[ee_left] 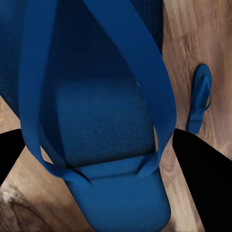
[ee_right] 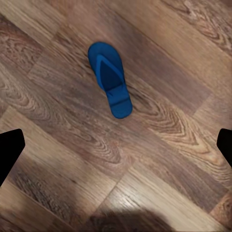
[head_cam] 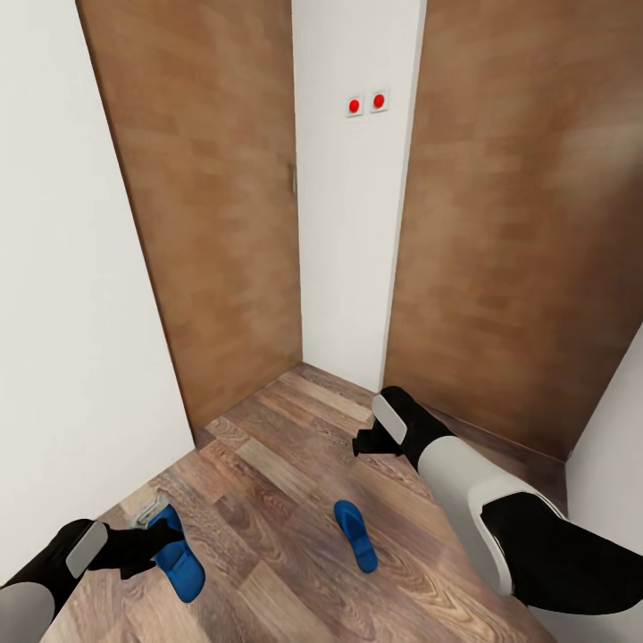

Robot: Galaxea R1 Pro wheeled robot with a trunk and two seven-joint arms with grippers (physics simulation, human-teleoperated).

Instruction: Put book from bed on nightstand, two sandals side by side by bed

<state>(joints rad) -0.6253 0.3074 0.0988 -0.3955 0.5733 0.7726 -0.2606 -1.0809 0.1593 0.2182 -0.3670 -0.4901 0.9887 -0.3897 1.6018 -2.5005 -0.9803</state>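
One of two bright blue sandals lies on the wood-plank floor. The left sandal (head_cam: 186, 572) (ee_left: 101, 111) sits between the fingers of my left gripper (head_cam: 170, 534) (ee_left: 96, 140), which press on both sides of its straps; it is off the floor. The other sandal (head_cam: 355, 534) (ee_right: 110, 79) (ee_left: 200, 99) lies free a short way to the right. My right gripper (head_cam: 362, 442) (ee_right: 116, 145) hovers above and beyond it, open and holding nothing. The book, bed and nightstands are out of view.
I face a room corner: a brown wooden door (head_cam: 214, 214) on the left, another (head_cam: 527, 232) on the right, and a white wall strip with two red switches (head_cam: 367, 103) between them. A white wall (head_cam: 71, 313) stands close on the left.
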